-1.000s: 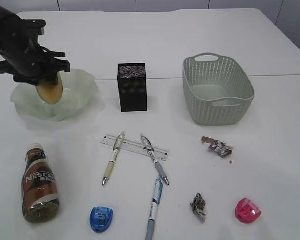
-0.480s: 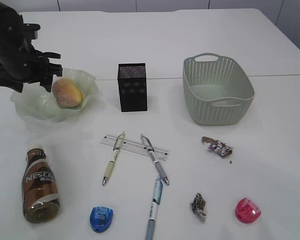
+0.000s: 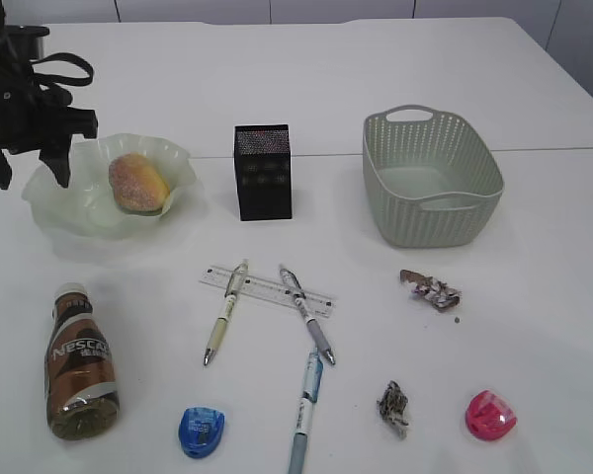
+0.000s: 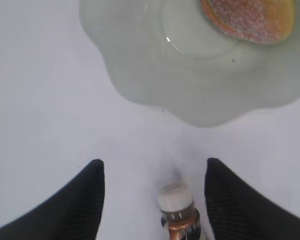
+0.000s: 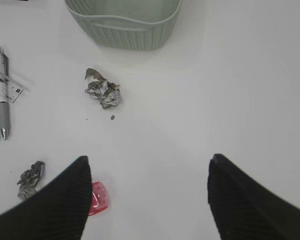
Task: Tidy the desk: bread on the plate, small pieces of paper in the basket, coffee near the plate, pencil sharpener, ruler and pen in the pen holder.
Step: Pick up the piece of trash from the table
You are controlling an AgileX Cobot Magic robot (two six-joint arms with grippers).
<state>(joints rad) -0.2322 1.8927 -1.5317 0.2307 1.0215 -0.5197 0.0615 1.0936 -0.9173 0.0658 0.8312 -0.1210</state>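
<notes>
On the white counter [image 3: 376, 59], the bread roll [image 3: 138, 183] lies in the scalloped plate [image 3: 54, 212], long axis running 10 to 4 o'clock. Left claw [image 3: 28, 170] hangs spread, empty, at the plate's 9 o'clock; right claw [image 5: 147, 200] likewise spread.

Golden bread [image 3: 137, 182] lying in frilled pale-green plate [image 3: 54, 208], coffee bottle [image 3: 79, 363] nearby

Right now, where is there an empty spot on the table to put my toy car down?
Bare spots: the wide strip behind the plate, pen holder and basket; the right edge beside the basket; and the gap between the coffee bottle and the ruler. It is crowded in front, where pens, paper scraps and sharpeners lie.
</notes>
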